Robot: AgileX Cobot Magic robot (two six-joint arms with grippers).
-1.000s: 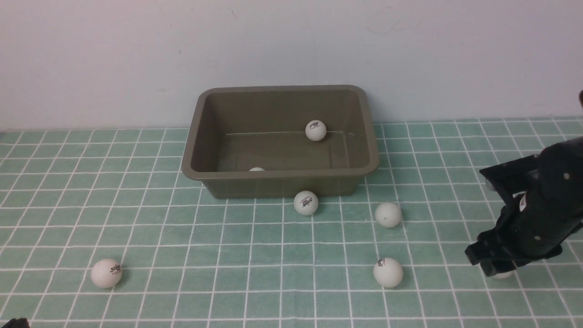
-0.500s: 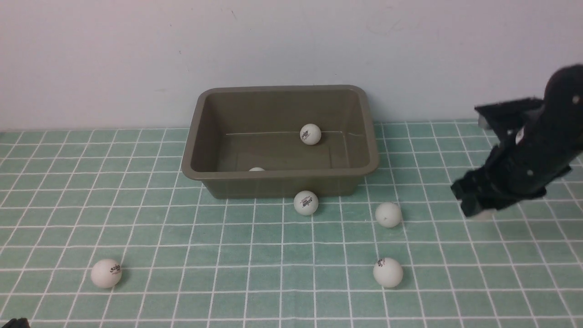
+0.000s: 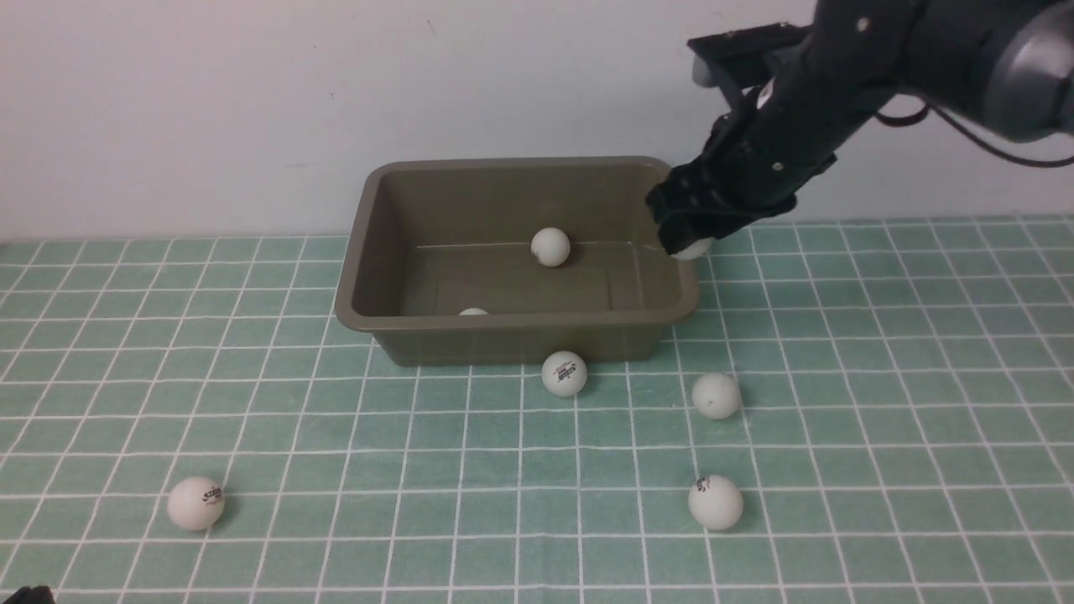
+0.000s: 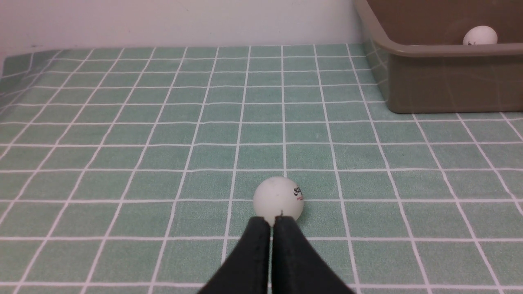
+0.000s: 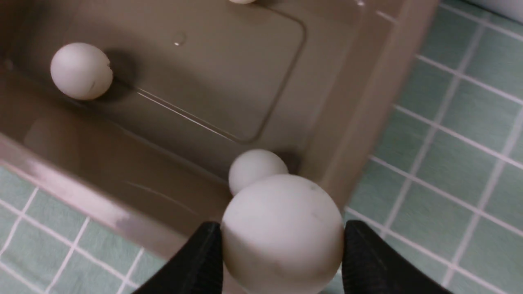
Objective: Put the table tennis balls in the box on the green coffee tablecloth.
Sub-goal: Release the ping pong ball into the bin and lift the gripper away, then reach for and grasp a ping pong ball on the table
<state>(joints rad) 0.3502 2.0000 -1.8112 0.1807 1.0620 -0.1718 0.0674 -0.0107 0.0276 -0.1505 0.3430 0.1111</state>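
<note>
A green tablecloth [image 3: 336, 436]: near its front left corner the left gripper [image 4: 271, 222] is pressed together, loose ball [image 4: 278, 201] just beyond. Open cloth, then the box [image 3: 516, 320] at the far edge; right gripper [image 3: 690, 242] pinches a white ball [image 5: 282, 228] above its right rim.

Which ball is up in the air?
The ball pinched in the right claw, over the right end of the box. The other balls lie on the cloth or inside the box.

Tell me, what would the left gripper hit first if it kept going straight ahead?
Likely the logo-printed table tennis ball just beyond the shut left gripper; whether they already touch is unclear.
</note>
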